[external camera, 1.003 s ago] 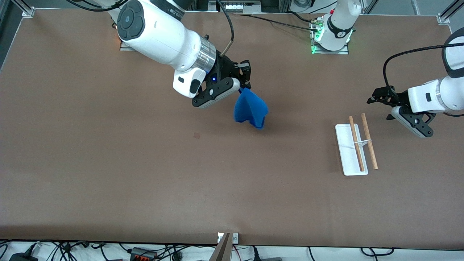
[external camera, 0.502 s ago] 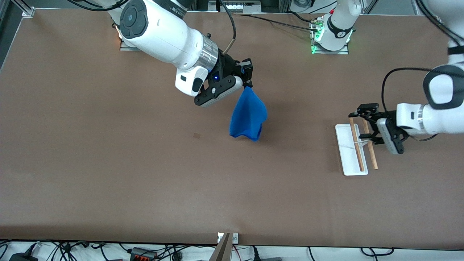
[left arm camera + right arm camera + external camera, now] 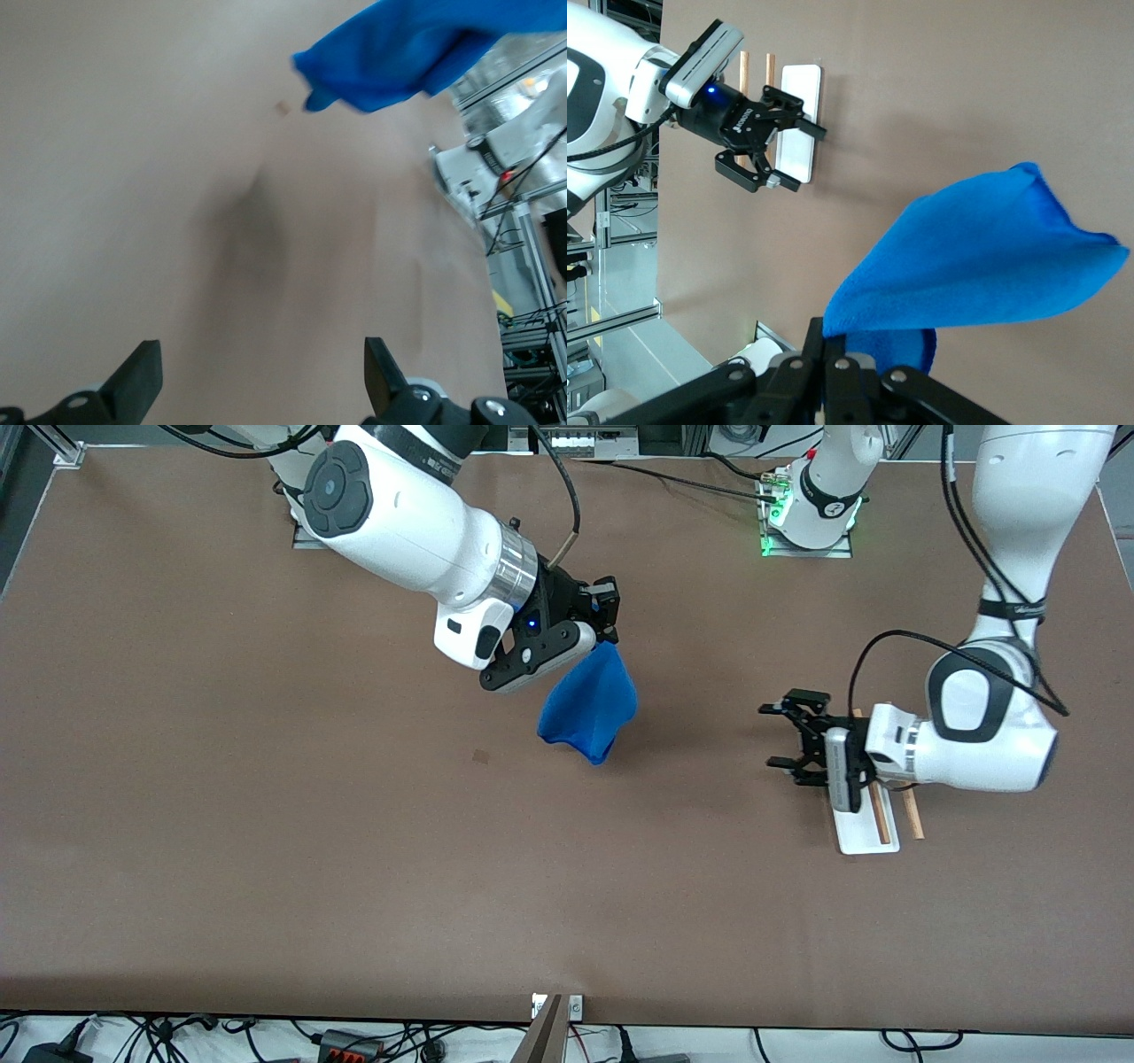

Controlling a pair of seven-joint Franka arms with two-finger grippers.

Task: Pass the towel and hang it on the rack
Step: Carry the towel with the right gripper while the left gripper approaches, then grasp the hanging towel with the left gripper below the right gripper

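Right gripper (image 3: 608, 625), jaws clamped on one corner of the towel (image 3: 586, 708), dangles it over mid-desk. Left gripper (image 3: 785, 735), jaws spread, hovers beside the rack (image 3: 861, 836). A thin corner pinch could slip during handover.

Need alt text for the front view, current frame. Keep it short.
The right gripper, jaws shut on one corner of the blue towel, holds it hanging above the middle of the brown table. The left gripper, jaws open and pointing toward the towel, is over the table beside the rack, whose white base and two wooden rods it partly hides.
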